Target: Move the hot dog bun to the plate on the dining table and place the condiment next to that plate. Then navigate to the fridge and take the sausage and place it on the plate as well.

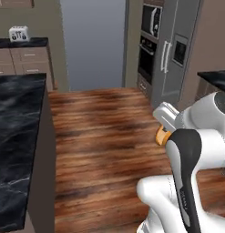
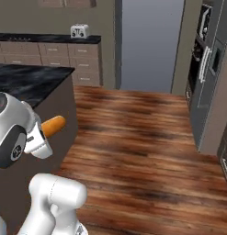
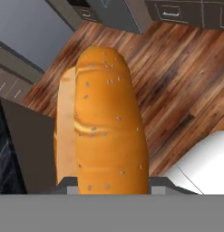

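The hot dog bun (image 3: 102, 122) filled the near hand view, clamped in the gripper (image 3: 104, 183), whose jaws were spread wide around it, held in the air over the wooden floor (image 1: 104, 132). Left stood the black counter (image 1: 16, 136); far right, the fridge (image 1: 171, 50). The carry to the plate seemed underway; next, finding the dining table.

Wood floor (image 1: 104, 136) open ahead; black counter (image 1: 16, 136) blocks left.
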Controlling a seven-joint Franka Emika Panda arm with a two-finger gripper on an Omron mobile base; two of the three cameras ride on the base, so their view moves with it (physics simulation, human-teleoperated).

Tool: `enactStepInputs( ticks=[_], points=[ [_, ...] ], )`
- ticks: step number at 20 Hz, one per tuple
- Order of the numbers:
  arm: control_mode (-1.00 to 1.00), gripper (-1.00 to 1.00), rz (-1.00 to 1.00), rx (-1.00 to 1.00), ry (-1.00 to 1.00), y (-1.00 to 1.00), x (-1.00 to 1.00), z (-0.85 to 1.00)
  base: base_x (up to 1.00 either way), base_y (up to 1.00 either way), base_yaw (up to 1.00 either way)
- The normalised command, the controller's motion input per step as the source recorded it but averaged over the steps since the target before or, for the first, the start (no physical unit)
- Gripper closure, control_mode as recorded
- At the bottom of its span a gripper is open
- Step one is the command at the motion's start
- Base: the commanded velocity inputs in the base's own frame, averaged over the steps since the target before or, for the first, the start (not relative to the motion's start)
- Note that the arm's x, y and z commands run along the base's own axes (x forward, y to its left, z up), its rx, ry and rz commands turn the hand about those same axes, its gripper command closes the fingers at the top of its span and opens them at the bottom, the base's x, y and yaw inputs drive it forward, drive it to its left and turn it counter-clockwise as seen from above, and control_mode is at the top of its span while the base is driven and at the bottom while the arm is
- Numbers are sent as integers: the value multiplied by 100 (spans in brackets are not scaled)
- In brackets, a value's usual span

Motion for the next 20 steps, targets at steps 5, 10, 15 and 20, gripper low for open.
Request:
enactStepInputs(
  ticks=[5, 10, 15, 20],
  points=[
    [100, 100, 0, 0, 0, 0, 0, 0, -33, 48, 67],
    [100, 100, 0, 0, 0, 0, 0, 0, -37, 36, 63],
    [100, 100, 0, 0, 0, 0, 0, 0, -26, 9, 51],
    [100, 100, 0, 0, 0, 0, 0, 0, -2, 1, 18]
  ],
)
